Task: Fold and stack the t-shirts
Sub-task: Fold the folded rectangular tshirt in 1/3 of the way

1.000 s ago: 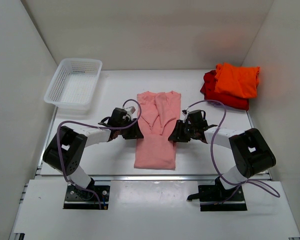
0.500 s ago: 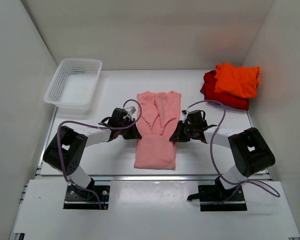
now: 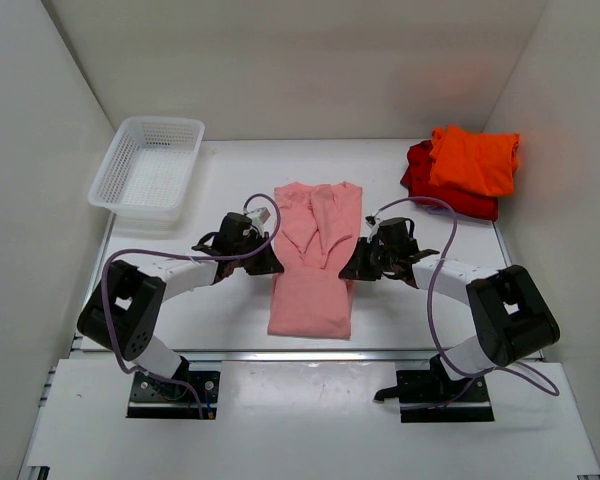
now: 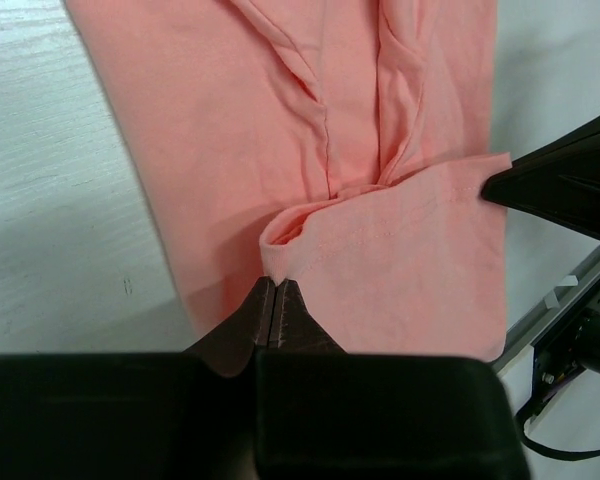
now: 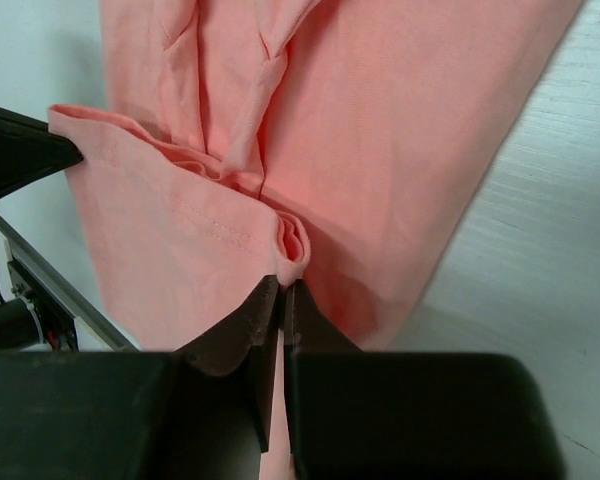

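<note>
Narrow-folded salmon-pink t-shirt (image 3: 313, 295) lay on the surface (image 3: 220, 305), left pincer (image 4: 278, 292) clamped tight on its left edge, right pincer (image 5: 283, 290) pinched its right edge.

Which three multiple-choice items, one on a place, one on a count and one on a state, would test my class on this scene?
1. Where on the white table is the white plastic mesh basket?
A. far left corner
B. far right corner
C. near edge, middle

2. How many t-shirts lie piled at the far right?
A. one
B. two
C. three

3. What is the left gripper doing?
A. hanging open over bare table
B. shut on a fold of the salmon-pink cotton t-shirt
C. shut on the basket's rim

Key:
1 A: the top view shows the basket at the far left.
2 B: a bright orange t-shirt lies on a red t-shirt.
3 B: the left wrist view shows it pinching a raised pink fold.
</note>
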`<state>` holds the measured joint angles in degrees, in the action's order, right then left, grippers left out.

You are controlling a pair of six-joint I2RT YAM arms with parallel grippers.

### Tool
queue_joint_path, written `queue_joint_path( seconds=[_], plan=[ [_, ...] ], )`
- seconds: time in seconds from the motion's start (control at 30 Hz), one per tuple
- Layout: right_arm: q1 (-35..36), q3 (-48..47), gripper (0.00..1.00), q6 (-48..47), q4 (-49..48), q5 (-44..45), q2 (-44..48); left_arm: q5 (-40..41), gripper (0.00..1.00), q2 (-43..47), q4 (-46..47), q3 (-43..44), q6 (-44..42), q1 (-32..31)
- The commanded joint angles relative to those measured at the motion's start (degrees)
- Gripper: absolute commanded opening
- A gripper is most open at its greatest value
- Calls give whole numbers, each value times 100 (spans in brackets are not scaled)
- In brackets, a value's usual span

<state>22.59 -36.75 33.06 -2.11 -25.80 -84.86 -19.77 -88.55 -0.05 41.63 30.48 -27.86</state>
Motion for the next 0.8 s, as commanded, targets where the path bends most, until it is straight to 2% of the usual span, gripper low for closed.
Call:
queue_joint_path(
  seconds=[0.0, 0.43, 0.77],
  plan=[
    [96, -25, 0, -36, -123, 31, 154, -27, 0, 304, 6, 47, -16, 26],
    [-158, -368, 0, -89, 132, -13, 391, -106, 0, 444, -407, 486, -24, 175],
    [-378, -877, 0, -230, 211, -153, -30, -202, 0, 32, -408, 855, -165, 368]
  ],
)
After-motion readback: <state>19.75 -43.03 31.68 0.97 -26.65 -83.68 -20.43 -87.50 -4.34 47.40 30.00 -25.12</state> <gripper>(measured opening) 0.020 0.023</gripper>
